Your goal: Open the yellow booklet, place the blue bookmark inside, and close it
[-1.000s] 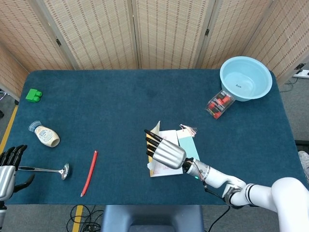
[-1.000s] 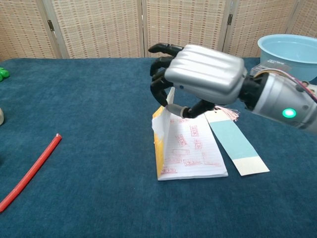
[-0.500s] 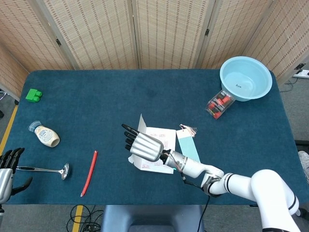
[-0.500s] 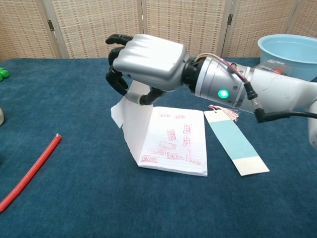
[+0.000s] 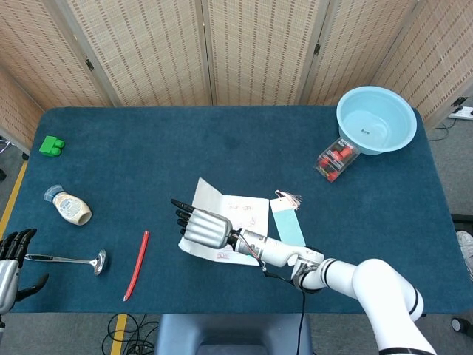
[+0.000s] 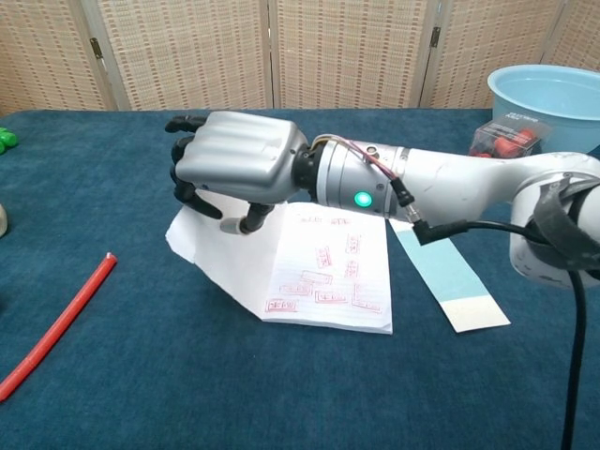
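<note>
Now the right hand (image 6: pixel 234 167) grasps the booklet (image 6: pixel 323 272) cover, folding it open — step one. Next: release, fetch the bookmark (image 6: pixel 448 277) — lying just beside.

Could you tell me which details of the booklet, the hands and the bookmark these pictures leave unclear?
- Right hand: both views show its back, so any contact between its fingers and the booklet cover is hidden.
- Left hand: cut by the head view's edge; absent from the chest view.
- Blue bookmark: upper end behind the right forearm in the chest view.
- Page print: too small to read.

left robot hand (image 5: pixel 9 259) half out of frame
</note>
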Available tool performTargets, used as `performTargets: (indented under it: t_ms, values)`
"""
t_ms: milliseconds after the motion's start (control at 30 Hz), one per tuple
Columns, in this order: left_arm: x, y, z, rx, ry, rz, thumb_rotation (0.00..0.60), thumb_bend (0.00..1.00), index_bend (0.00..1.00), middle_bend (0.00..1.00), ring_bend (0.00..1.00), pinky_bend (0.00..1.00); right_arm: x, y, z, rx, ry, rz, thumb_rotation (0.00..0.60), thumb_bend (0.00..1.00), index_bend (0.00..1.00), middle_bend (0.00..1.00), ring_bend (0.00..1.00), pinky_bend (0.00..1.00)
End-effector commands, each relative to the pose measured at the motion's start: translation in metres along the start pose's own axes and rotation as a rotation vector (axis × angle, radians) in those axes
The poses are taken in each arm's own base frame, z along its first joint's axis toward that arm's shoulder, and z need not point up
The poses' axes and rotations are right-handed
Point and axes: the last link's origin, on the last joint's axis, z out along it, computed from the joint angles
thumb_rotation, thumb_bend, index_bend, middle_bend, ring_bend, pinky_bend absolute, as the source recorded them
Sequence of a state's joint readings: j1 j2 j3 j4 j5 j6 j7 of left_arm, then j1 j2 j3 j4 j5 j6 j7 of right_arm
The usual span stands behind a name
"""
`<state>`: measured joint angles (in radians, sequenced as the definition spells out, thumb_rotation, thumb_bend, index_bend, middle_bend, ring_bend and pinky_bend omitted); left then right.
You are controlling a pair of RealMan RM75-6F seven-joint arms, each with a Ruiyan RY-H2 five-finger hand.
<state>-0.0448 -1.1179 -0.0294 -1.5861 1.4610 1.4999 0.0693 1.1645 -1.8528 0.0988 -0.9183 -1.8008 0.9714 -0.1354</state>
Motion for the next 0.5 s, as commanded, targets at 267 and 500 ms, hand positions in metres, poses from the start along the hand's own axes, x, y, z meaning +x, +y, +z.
performTargets:
  t_ms: [267,500]
  values:
    - [0.000,-0.003,0.000,0.008,0.001,-0.001,0.600,0.26,0.09,0.12,0.11,0.16,0.009,0.000,0.016,-0.063,0.016,0.043,0.600,0.08,0.00,0.00,0.00,0.00]
    - [0.001,-0.006,0.000,0.009,0.008,-0.003,0.600,0.26,0.09,0.12,0.11,0.16,0.021,0.030,-0.033,-0.101,0.034,0.059,0.600,0.08,0.00,0.02,0.00,0.00]
